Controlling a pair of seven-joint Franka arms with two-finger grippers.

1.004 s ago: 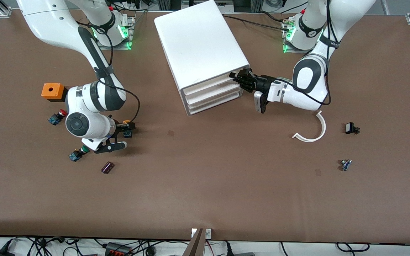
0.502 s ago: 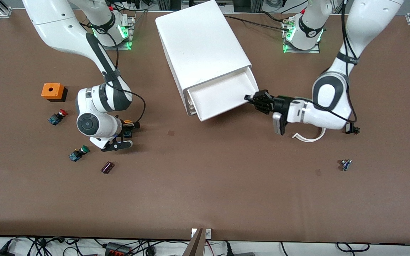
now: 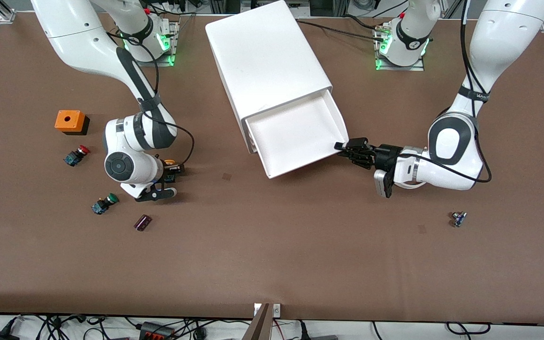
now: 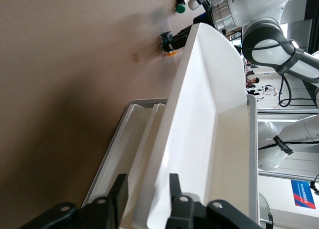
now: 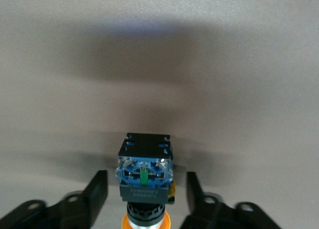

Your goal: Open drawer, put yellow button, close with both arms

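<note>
Left gripper had its jaws opening around the front rim of the drawer, which stood pulled well out of the cabinet. Right gripper sat low over the bench, jaws spread, yellow button between them, not yet clamped.

High front overview; two close wrist views
</note>
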